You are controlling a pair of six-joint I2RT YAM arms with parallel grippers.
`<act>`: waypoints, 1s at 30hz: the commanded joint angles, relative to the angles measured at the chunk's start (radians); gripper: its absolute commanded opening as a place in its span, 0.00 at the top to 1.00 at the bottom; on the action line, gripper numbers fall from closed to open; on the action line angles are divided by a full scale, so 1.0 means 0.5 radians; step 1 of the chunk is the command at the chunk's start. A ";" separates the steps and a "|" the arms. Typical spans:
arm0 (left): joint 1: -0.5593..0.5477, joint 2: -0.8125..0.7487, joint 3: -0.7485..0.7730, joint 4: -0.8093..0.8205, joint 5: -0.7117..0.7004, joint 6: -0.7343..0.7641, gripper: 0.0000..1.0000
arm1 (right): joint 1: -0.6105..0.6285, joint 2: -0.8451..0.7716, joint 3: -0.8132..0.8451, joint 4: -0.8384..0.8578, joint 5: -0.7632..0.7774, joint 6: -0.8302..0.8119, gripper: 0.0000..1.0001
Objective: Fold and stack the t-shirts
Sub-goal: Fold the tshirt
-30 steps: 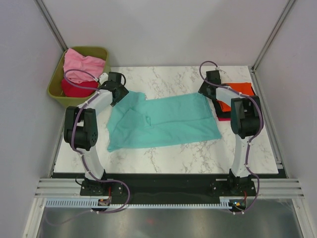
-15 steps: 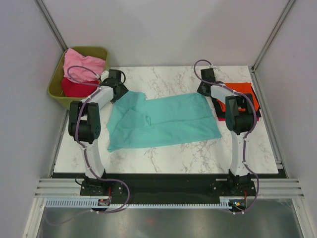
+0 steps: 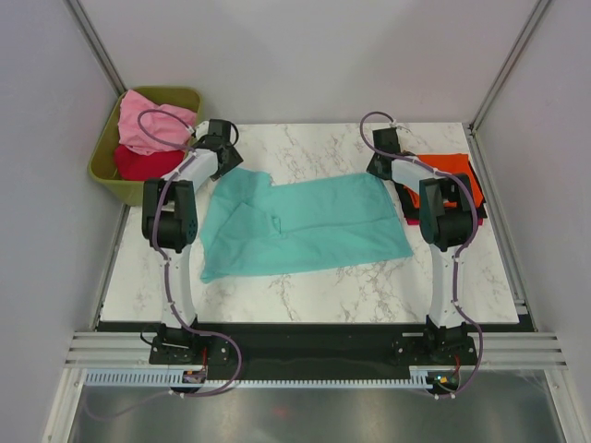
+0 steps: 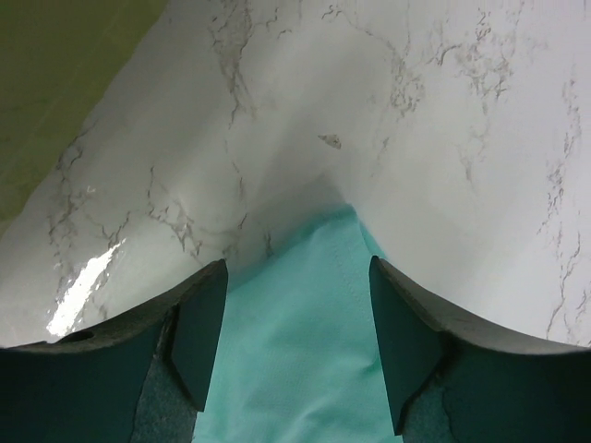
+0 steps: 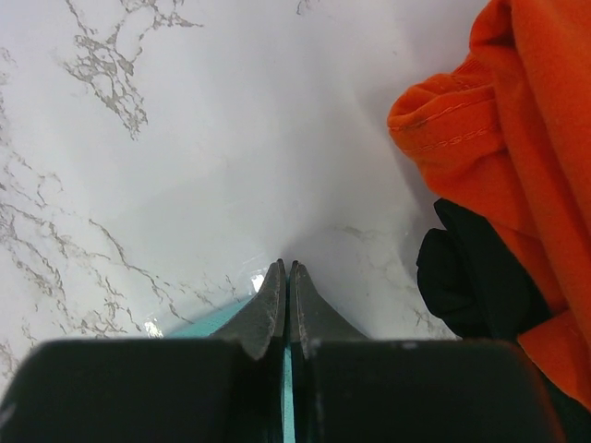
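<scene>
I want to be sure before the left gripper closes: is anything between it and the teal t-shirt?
Nothing visible stands between them. The left gripper is open, and a corner of the teal t-shirt lies on the marble table right between its fingers. The olive bin sits off to one side.
</scene>
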 commanded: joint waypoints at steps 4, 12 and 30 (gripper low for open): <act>0.010 0.173 0.222 -0.080 -0.026 0.163 0.33 | 0.013 -0.060 -0.047 -0.009 0.010 0.034 1.00; 0.010 0.268 0.391 -0.191 0.014 0.175 0.51 | 0.013 -0.072 -0.075 0.004 -0.009 0.049 1.00; 0.010 0.400 0.649 -0.308 0.029 0.254 0.61 | -0.017 -0.207 -0.204 0.037 0.046 0.132 1.00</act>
